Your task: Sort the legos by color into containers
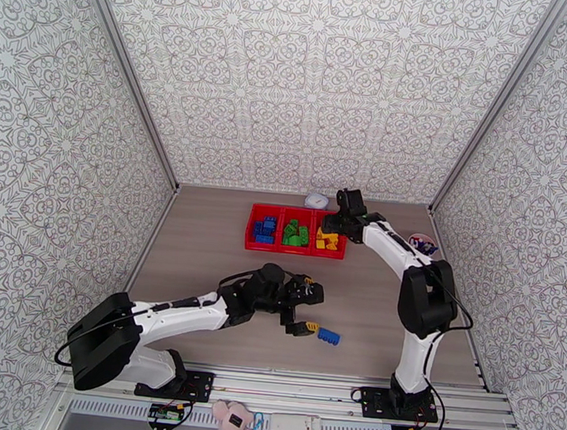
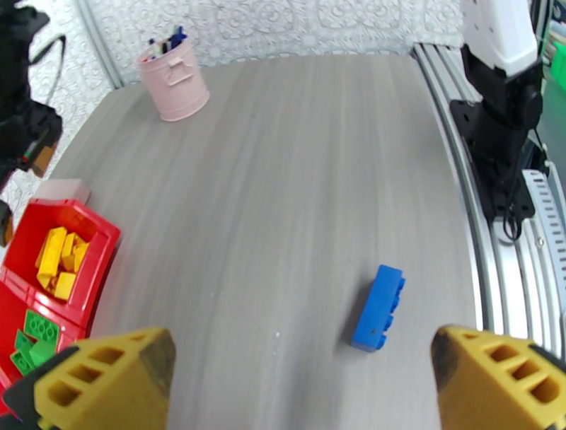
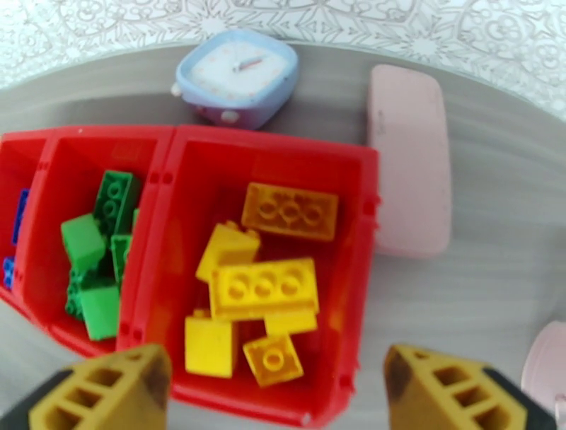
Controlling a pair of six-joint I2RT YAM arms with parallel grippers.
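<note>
The red three-bin tray (image 1: 251,226) stands at the back of the table, with blue legos (image 1: 265,230) in its left bin, green legos (image 1: 296,233) in the middle and yellow legos (image 1: 327,239) in the right. My right gripper (image 3: 276,396) hovers open over the yellow bin (image 3: 361,212), nothing between its fingers; several yellow bricks (image 3: 265,286) lie below it. One blue brick (image 2: 380,308) lies loose on the table near the front. My left gripper (image 2: 297,382) is open just above and short of it, holding nothing.
A pale blue clock (image 3: 237,74) stands behind the tray and a pink case (image 3: 410,159) lies to the tray's right. A pink pen cup (image 2: 173,78) sits at the far right edge. The right arm's base (image 2: 502,106) stands by the front rail.
</note>
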